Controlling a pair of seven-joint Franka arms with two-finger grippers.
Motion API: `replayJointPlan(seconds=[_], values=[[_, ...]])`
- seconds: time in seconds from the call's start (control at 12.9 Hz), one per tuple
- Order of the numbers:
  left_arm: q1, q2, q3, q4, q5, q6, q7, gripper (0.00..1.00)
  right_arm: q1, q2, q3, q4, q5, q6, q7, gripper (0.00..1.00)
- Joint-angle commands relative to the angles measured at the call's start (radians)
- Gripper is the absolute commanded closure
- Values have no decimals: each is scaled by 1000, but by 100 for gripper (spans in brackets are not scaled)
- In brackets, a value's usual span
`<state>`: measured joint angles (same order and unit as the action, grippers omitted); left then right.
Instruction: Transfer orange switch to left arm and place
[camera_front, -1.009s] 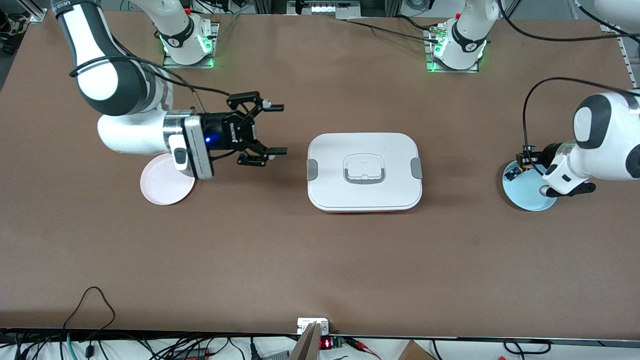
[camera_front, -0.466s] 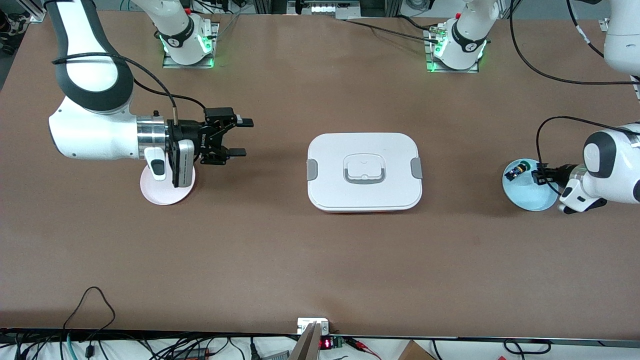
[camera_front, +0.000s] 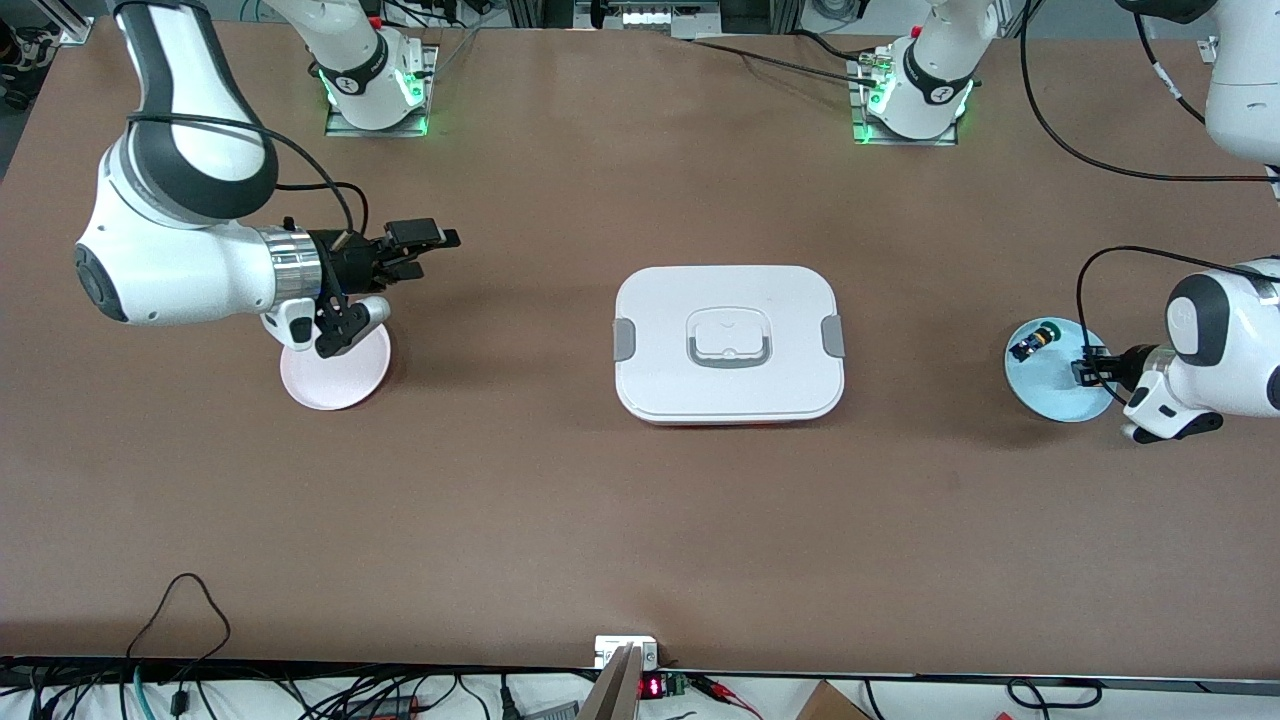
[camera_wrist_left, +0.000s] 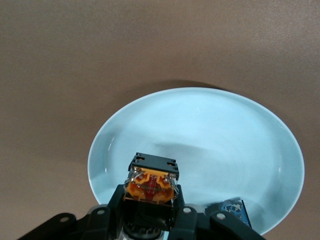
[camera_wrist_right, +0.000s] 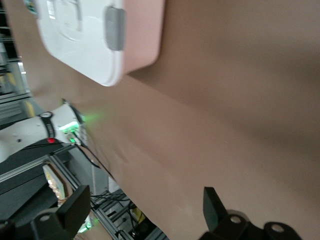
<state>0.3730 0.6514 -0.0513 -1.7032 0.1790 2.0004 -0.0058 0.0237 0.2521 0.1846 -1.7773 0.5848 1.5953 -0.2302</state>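
Note:
The orange switch is black with an orange, brass-terminal face. My left gripper is shut on it, just over the light blue plate. In the front view the left gripper is over that plate's edge toward the left arm's end, and the switch is hidden there. My right gripper is open and empty above the table beside the pink plate; its jaws stand wide apart in the right wrist view. The white box lies closed at the table's middle, between the two arms.
A small blue-black switch with a green tip lies on the blue plate, also in the left wrist view. The box shows in the right wrist view. Cables and a small display run along the table's near edge.
The right arm has drawn back from the box toward its own end and turned its gripper. The left gripper has shifted across the blue plate toward the left arm's end.

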Motion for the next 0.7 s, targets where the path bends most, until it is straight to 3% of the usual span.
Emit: replayJointPlan(seconds=[0.0, 0.16, 0.23, 0.39, 0.62], values=[[7, 27, -7, 17, 16, 27, 78, 89, -4, -11, 7, 10, -148, -50, 112, 0], [7, 27, -5, 13, 17, 32, 112, 83, -7, -14, 7, 44, -317, -93, 164, 0], [6, 27, -4, 13, 26, 32, 121, 71, -2, -16, 7, 61, -406, -113, 217, 0], [3, 11, -4, 13, 25, 28, 136, 0, -1, -16, 10, 99, -546, -130, 261, 0], [-6, -67, -4, 10, 19, 0, 136, 0, -7, -30, 9, 220, -753, -141, 243, 0]])
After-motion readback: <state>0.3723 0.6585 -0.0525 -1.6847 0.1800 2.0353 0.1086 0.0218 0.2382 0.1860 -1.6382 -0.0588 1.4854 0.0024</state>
